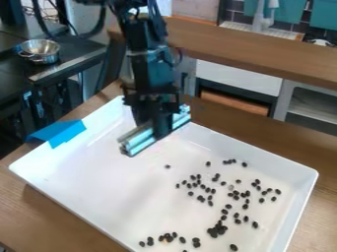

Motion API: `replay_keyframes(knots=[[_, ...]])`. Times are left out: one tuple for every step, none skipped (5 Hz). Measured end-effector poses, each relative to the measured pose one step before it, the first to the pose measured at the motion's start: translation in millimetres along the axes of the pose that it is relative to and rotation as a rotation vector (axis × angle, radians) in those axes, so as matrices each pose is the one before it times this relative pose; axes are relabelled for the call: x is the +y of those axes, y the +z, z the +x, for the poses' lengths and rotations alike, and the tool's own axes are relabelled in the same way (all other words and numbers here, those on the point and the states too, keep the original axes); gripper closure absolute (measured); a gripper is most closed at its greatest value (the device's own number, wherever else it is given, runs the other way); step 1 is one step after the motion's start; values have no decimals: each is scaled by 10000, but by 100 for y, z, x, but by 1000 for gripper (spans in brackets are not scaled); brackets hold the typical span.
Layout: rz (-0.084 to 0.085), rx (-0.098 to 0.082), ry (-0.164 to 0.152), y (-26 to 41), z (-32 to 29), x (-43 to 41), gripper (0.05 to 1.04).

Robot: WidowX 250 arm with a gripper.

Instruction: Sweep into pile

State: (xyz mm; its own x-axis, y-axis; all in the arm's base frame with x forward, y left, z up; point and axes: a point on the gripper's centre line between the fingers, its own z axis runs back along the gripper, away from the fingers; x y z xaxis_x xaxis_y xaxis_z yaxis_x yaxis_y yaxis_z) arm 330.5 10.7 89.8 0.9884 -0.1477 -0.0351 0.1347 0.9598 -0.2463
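While the light, hard-looking beans (214,232) seem apt to roll, the gripper (159,129) clasps a stiff-looking metal bar (140,141) near mid-length, likely its steadiest hold.

And we're looking down at a slant from fairly close, over the bench (49,214), facing across the white tray (112,189) toward the shelves (316,105) behind.

You see a white tray (118,197) at center, black beans (255,225) lower right, bright-blue tape (62,133) left, brown wood-grained table (39,216) lower left.
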Motion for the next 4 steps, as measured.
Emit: replay_keyframes(knots=[[747, -343, 141, -1461, 2266, 2205, 703], [574, -223, 544, -1501, 1680, 1508, 703], [689, 40, 216, -2026, 1250, 522, 704], [642, 17, -154, -2010, 536, -316, 704]])
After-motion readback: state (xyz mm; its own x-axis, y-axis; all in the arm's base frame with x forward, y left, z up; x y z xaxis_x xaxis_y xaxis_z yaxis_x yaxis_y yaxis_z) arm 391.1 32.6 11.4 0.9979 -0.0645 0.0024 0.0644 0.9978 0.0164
